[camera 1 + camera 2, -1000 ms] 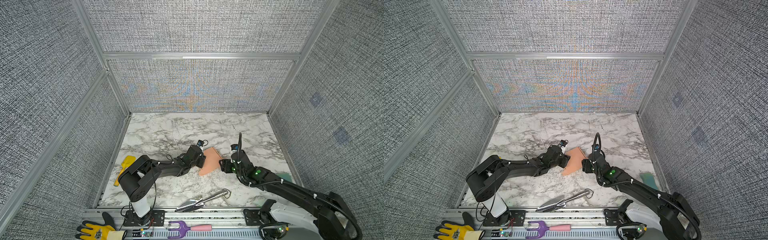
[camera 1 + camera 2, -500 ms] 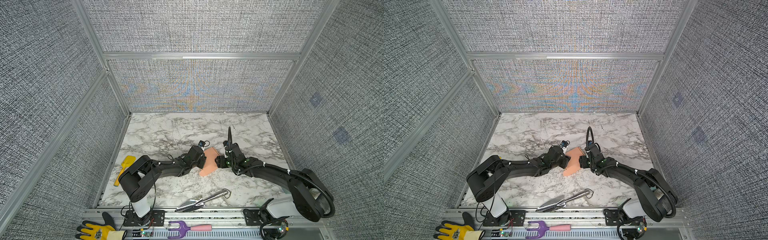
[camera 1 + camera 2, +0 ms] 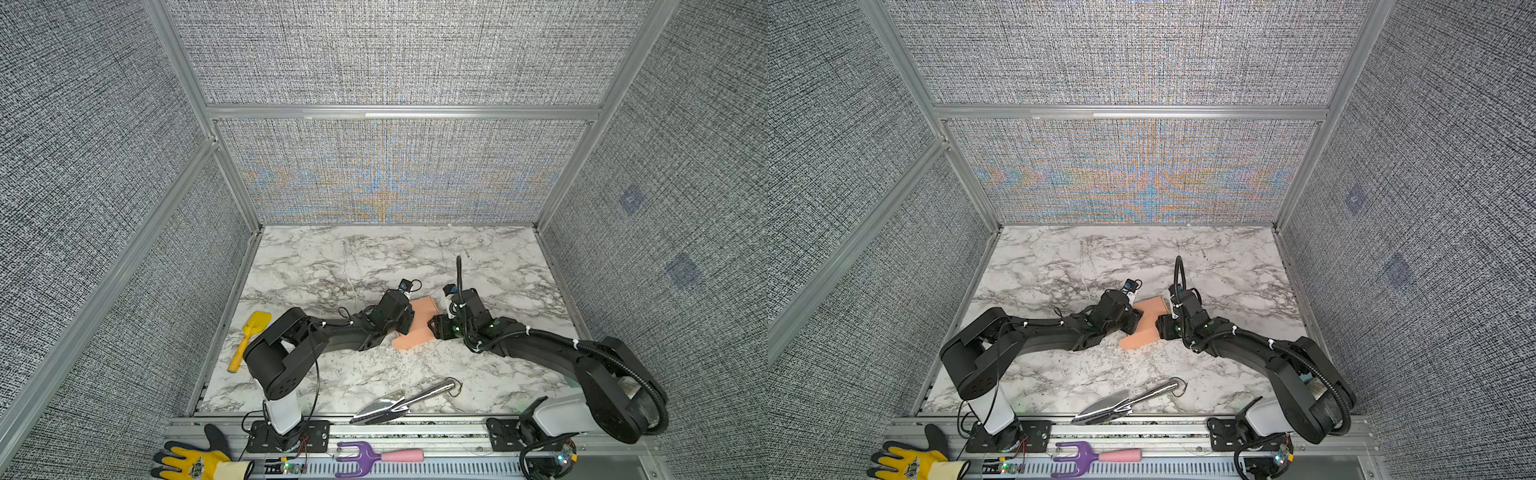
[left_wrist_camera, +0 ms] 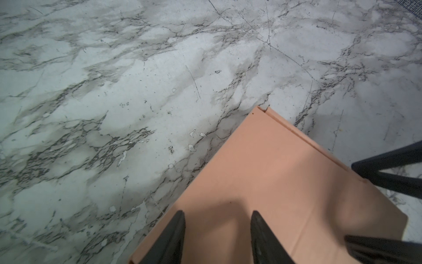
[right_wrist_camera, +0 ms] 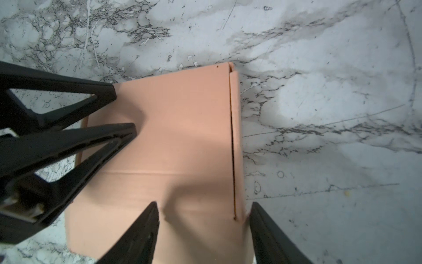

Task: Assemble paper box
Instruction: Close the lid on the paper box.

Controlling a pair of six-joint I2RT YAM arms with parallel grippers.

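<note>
The salmon-pink creased cardboard paper box (image 3: 415,328) lies low on the white marble-patterned tabletop (image 3: 374,266), near its middle and between my two arms. My left claw (image 4: 217,212) has its jaws apart. Both black fingertips are down over the broad top panel, with nothing caught between them. I judge it is there to pin the card so it cannot slide.

My right claw (image 5: 204,203) reaches in from the opposite side, likewise parted and clamped on nothing. One finger is over the panel and the other just outside the box's edge, so the narrow folded strip (image 5: 236,137) along that edge lies between them. I reckon that straddle sets me up to pinch the strip and work it along its crease. I cannot tell whether any fingertip actually presses the card, or how far folded the box is.
</note>
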